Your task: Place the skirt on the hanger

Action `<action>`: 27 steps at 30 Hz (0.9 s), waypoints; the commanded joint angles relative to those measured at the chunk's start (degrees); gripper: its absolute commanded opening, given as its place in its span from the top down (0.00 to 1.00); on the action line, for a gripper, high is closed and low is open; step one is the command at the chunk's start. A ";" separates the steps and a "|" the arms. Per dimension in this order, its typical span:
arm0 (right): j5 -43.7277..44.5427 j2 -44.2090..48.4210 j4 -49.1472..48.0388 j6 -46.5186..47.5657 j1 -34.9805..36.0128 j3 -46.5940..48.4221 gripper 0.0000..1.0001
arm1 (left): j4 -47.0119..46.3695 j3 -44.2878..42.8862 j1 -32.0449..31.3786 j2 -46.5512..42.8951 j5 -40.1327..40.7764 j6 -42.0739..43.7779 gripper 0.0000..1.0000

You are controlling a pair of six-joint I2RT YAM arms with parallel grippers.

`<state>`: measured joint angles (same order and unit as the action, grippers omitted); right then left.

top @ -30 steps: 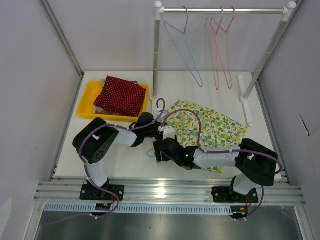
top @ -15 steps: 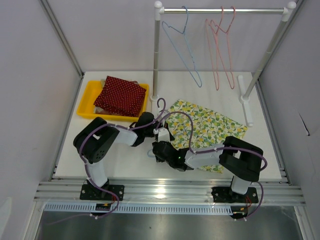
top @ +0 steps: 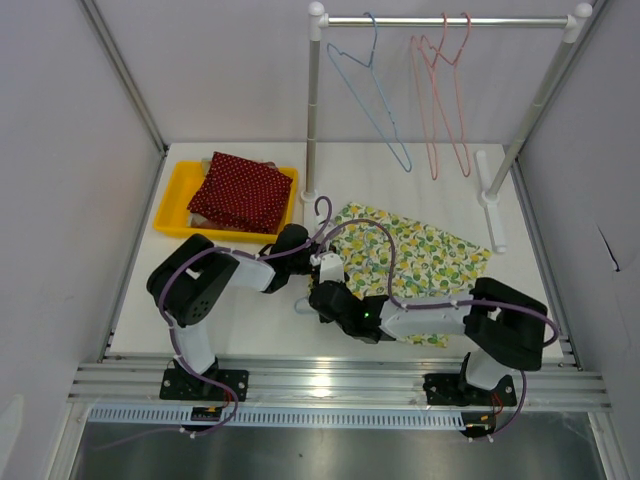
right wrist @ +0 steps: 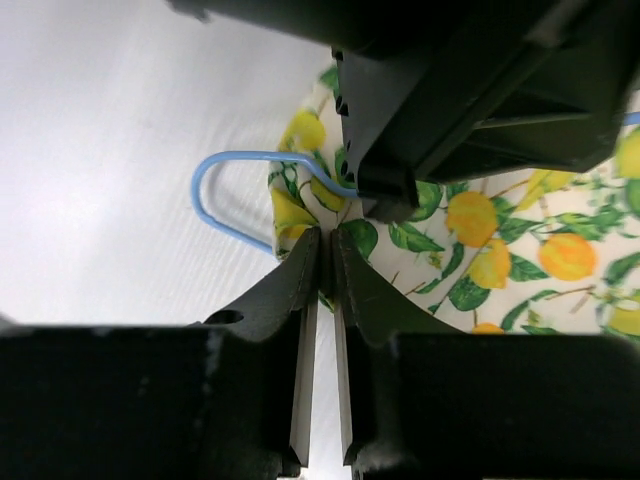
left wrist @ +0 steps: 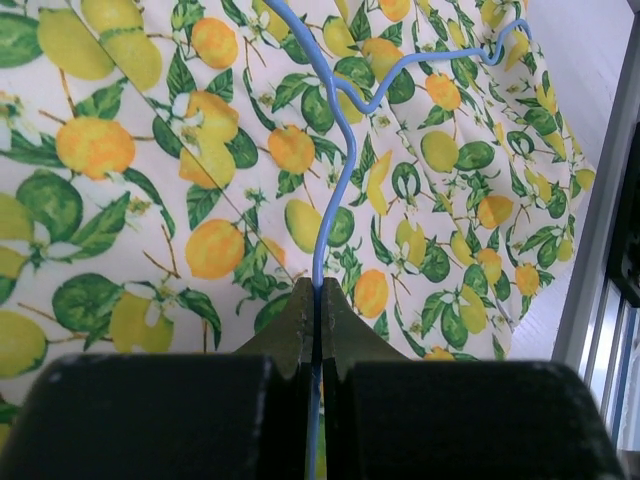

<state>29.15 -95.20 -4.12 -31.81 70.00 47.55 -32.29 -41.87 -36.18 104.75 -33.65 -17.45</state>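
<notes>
White surface point(top: 440, 190), lemon-print skirt point(top: 420, 255) lying flat right of centre, hanger point(left wrist: 318, 250) on top. Our left hand point(left wrist: 318, 300) pinches the hanger wire, and our right hand point(right wrist: 325, 245) looks pressed onto the skirt's edge. We'd ease fabric over the wire gently. The right wrist and top external views show the wire's looped end past the hem.
</notes>
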 commanded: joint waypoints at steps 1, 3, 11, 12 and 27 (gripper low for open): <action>1.97 6.77 2.00 0.52 0.49 -0.70 0.86 | -0.84 -1.90 0.59 0.02 -0.54 2.51 1.00; 0.92 9.23 3.49 0.79 0.58 -0.79 0.86 | -0.84 -2.25 0.50 0.02 -0.45 2.42 1.00; -2.95 11.79 9.48 -1.84 4.62 -1.93 0.86 | -0.23 -3.31 0.50 -0.16 -0.63 2.25 1.00; -3.30 11.53 9.66 -2.20 5.23 -2.46 0.86 | -0.23 -3.31 0.41 -0.25 -0.63 2.16 1.00; -6.03 9.51 9.39 -6.68 14.02 -6.24 0.86 | -0.22 -2.43 0.24 -1.74 -0.98 1.55 1.00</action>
<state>23.66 -85.49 6.35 -36.95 83.00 41.56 -29.63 -43.40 -36.18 104.75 -33.65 -16.49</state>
